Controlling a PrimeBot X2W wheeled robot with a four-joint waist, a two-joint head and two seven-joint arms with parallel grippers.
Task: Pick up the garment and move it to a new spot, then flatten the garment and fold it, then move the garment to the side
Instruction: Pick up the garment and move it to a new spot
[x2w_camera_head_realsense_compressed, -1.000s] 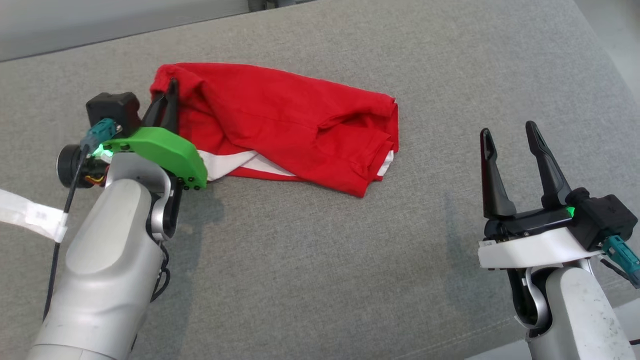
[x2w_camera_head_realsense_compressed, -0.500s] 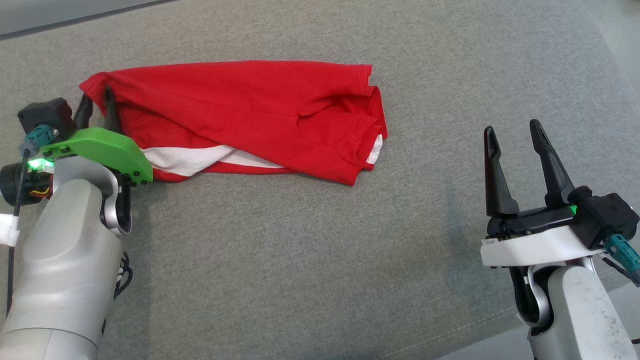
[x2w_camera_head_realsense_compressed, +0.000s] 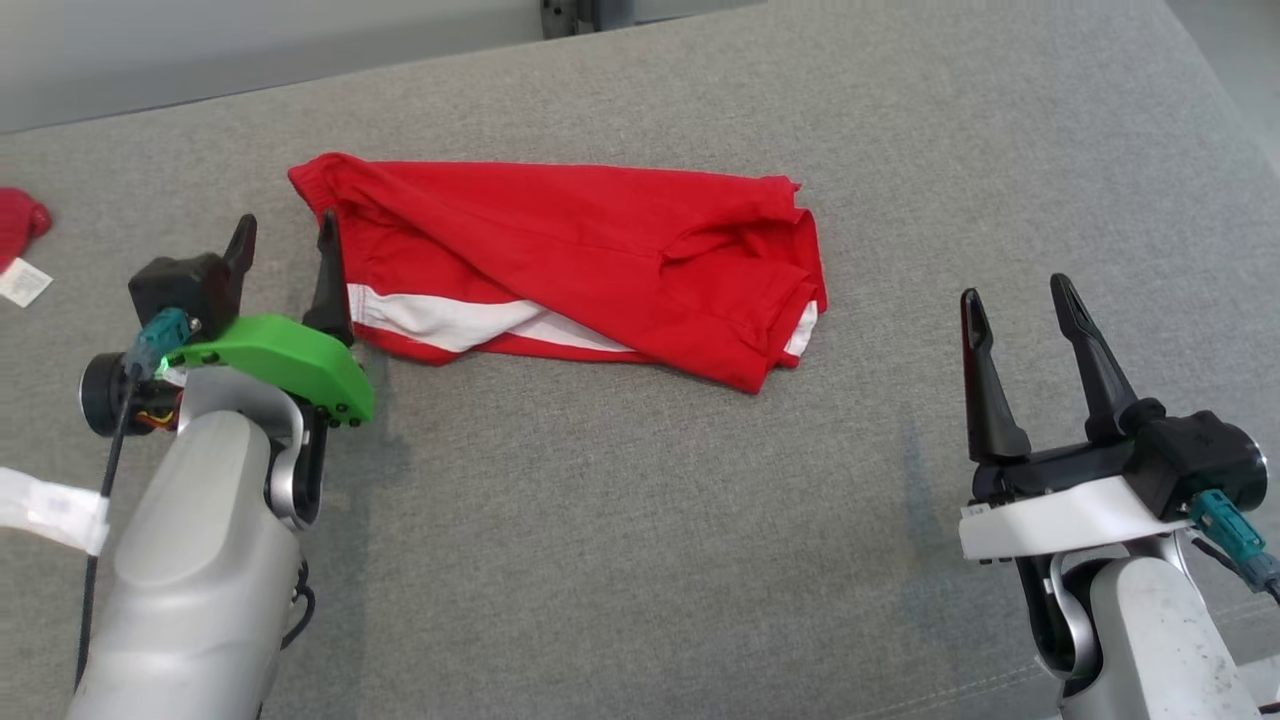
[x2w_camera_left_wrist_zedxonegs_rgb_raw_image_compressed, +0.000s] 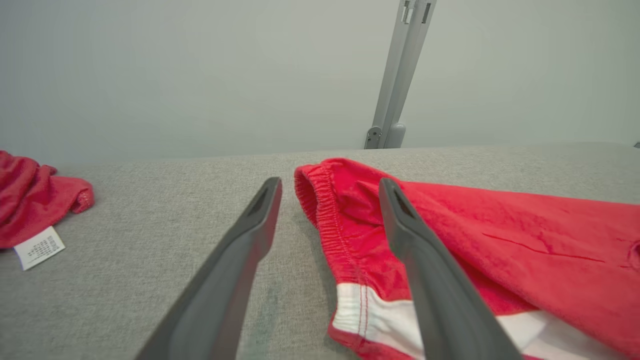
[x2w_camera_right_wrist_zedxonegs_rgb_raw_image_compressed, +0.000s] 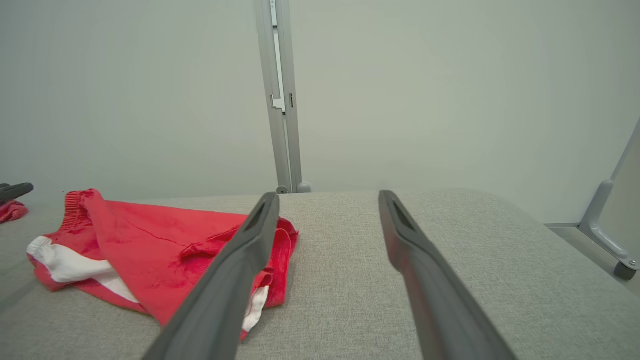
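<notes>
Garment: red shorts with a white stripe, lying crumpled and partly doubled over on the grey cushion. They sit left of centre, nearer the far edge than the near one, with the waistband end toward the left edge.

Left tool: jaws spread wide, holding nothing. The waistband corner lies just beyond the fingertips. One finger stands against or over the cloth; contact cannot be confirmed.

Right tool: jaws wide, empty, near the near-right corner and well apart from the garment.

Risks, as judged:
- The cloth is layered and twisted. A pinch at the waistband may take one layer only, so a lift would bunch it rather than spread it.
- The finger beside the hem could snag and drag the cloth if the arm moves sideways.
- The end toward the right edge is folded under itself. Flattening likely needs the right tool there, which is a long reach.

Surroundings: a second red cloth with a white label lies at the left edge and could be confused with or overlapped by the garment if it is moved that way. A metal post stands beyond the far edge, clear of the work.
</notes>
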